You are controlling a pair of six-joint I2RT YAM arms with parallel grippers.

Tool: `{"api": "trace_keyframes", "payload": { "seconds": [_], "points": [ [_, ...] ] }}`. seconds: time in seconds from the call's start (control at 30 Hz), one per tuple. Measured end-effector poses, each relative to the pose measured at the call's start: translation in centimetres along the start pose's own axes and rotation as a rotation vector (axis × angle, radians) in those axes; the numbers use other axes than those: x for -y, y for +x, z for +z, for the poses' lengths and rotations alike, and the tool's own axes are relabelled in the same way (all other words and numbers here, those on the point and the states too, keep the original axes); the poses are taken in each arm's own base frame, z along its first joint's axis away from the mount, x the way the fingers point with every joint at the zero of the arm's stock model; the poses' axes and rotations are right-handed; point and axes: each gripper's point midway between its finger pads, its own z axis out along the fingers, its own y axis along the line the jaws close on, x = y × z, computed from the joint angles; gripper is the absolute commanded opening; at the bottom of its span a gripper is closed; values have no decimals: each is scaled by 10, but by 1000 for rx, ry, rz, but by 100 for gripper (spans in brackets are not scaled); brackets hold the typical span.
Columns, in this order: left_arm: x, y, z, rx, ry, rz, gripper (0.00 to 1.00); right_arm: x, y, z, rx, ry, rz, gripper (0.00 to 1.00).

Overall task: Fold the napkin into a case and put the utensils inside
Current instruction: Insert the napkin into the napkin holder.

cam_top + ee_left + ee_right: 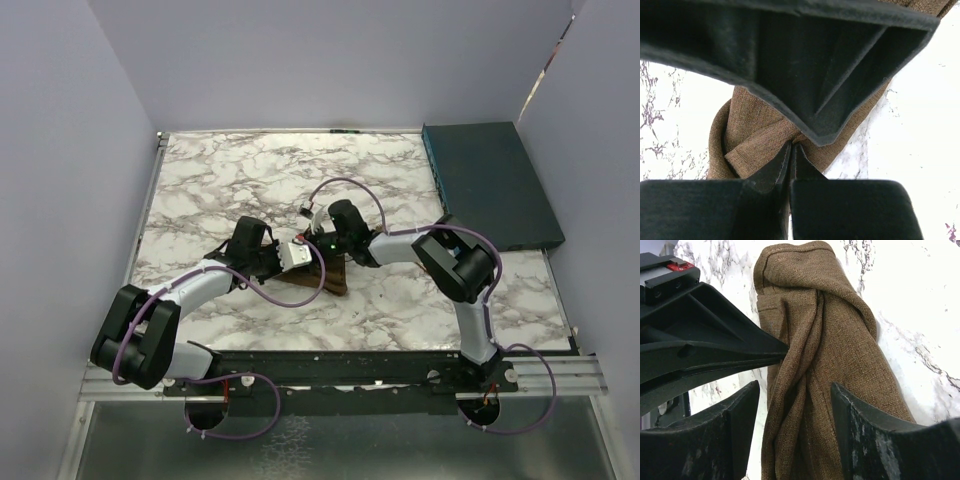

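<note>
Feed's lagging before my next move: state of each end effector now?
Left end effector: closed, pinching the napkin.
Right end effector: open, straddling the napkin.

the napkin is a brown, coarse-woven cloth, gathered into a long rumpled bundle rather than spread flat. it lies on the marbled counter near the middle, a little toward the near edge. in the right wrist view its far end is rounded over, a stitched hem shows along that end, and deep lengthwise folds run down its body, one layer wrapped over another. in the left wrist view the cloth curls into a loose loop on the left. the left pincer has its tips pressed together on a fold at the bundle's side. the right pincer straddles the bundle's near end, jaws apart.
</note>
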Motion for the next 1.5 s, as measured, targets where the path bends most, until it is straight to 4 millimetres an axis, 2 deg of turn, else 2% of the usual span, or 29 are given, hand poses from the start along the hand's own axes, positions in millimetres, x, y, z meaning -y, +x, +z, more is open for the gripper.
{"api": "trace_keyframes", "payload": {
  "seconds": [0.2, 0.37, 0.5, 0.53, 0.57, 0.73, 0.77, 1.03, 1.1, 1.2, 1.5],
  "points": [
    [0, 1, 0, -4, -7, -27, 0, -4, 4, 7, -17, 9, -88, 56],
    [-3, 2, -1, -12, -26, -51, 0, -6, 7, 13, -36, 34, -134, 32],
    [-5, 1, -1, -13, -40, -70, 0, -1, 10, 13, -47, 75, -155, 3],
    [-6, 1, -1, -13, -44, -75, 0, -1, 10, 13, -48, 82, -157, 1],
    [-7, 1, -1, -13, -49, -81, 0, -1, 10, 13, -48, 90, -160, 0],
    [-10, -1, -5, -15, -76, -101, 33, -3, 7, 11, -46, 125, -162, 1],
    [-13, -2, -7, -14, -91, -103, 36, -3, 6, 10, -48, 132, -161, 0],
    [-58, -18, -49, -3, -361, -124, 38, -2, 13, 9, -88, 167, -138, 1],
    [-63, -21, -56, 3, -395, -122, 38, -3, 12, 9, -95, 168, -134, 0],
    [-63, -16, -56, -14, -408, -125, 38, -4, 11, 9, -108, 172, -126, 0],
    [-53, 5, -41, -88, -363, -154, 38, -8, 3, 8, -135, 180, -98, 0]
  ]
}}
